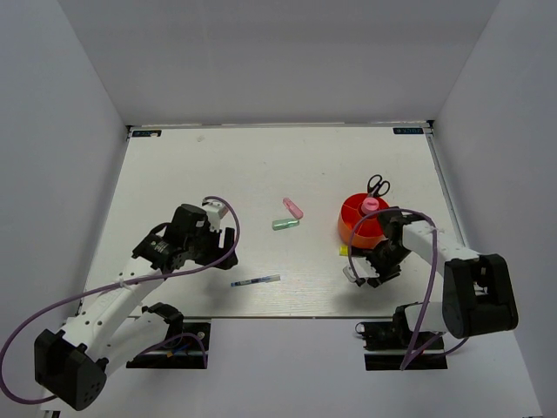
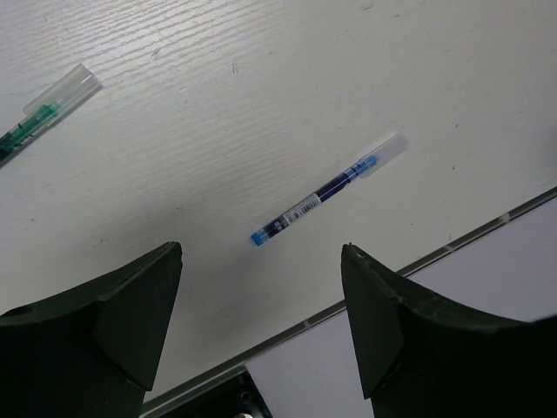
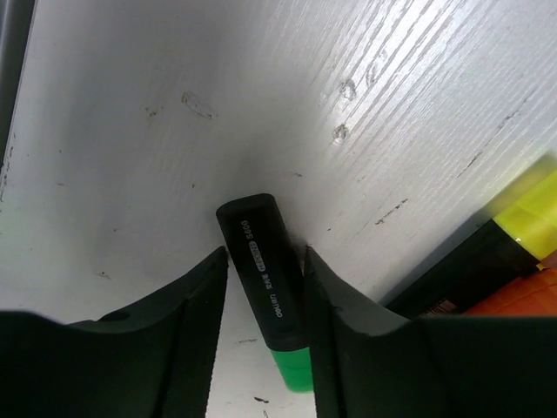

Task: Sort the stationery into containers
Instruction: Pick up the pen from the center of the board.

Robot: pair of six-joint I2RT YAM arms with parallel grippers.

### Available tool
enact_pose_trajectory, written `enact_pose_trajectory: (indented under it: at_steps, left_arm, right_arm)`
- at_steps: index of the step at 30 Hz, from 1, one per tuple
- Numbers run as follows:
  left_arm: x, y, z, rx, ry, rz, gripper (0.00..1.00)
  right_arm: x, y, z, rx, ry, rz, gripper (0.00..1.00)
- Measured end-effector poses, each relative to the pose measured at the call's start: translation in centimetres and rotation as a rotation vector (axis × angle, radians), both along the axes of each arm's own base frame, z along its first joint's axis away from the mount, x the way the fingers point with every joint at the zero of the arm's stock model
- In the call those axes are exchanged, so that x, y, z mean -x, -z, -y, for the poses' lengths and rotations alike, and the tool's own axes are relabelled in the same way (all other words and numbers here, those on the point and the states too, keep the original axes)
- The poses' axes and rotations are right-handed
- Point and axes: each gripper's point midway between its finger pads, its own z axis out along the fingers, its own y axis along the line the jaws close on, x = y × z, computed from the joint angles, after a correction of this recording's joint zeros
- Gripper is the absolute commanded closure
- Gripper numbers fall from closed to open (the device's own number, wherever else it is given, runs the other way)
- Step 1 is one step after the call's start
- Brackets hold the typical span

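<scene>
Right claw (image 3: 265, 254) clamps the green-black marker (image 3: 271, 300)
Left claw (image 2: 261, 248) gapes above the thin pen (image 2: 326, 189) on the tabletop (image 2: 261, 87)

White arms (image 1: 117, 300), black joints (image 1: 479, 296), purple cables (image 1: 237, 233), black gripper fingers (image 2: 113, 322).

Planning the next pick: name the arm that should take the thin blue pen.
Left: the open left gripper hovers over the thin blue pen; the right gripper is shut on the green-black marker.
</scene>
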Motion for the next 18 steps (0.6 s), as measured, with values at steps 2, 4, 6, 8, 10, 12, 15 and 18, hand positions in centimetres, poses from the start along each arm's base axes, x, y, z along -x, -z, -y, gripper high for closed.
enact_pose_trajectory:
  at_steps: [2, 4, 6, 8, 10, 12, 15, 18]
  left_arm:
    - [0.0, -0.1, 0.0, 0.002, 0.000, 0.003, 0.16]
    - [0.0, -0.1, 0.0, 0.003, 0.000, 0.005, 0.16]
    - [0.0, -0.1, 0.0, 0.003, 0.000, 0.006, 0.16]
    - [0.0, -0.2, 0.0, 0.004, 0.000, 0.007, 0.16]
    - [0.0, -0.2, 0.0, 0.006, 0.000, 0.009, 0.16]
    - [0.0, -0.2, 0.0, 0.006, 0.000, 0.009, 0.16]
    - [0.1, -0.1, 0.0, 0.007, 0.002, 0.005, 0.16]
    - [0.1, -0.1, 0.0, 0.007, 0.002, 0.004, 0.16]
  right_arm:
    - [0.0, 0.1, 0.1, 0.013, -0.011, 0.006, 0.69]
    - [0.1, 0.2, 0.3, 0.029, -0.018, 0.009, 0.77]
    - [0.1, 0.3, 0.4, 0.037, -0.023, 0.014, 0.88]
    - [0.1, 0.2, 0.3, 0.039, -0.030, 0.022, 0.93]
    - [-0.1, -0.1, 0.2, 0.031, -0.023, 0.037, 1.00]
    - [-0.1, -0.3, 0.1, 0.026, 0.013, 0.030, 1.00]
    - [0.2, -1.7, -1.3, -0.036, 0.146, -0.030, 1.00]
    - [-1.6, -5.2, -3.8, -0.164, 0.299, -0.021, 1.00]
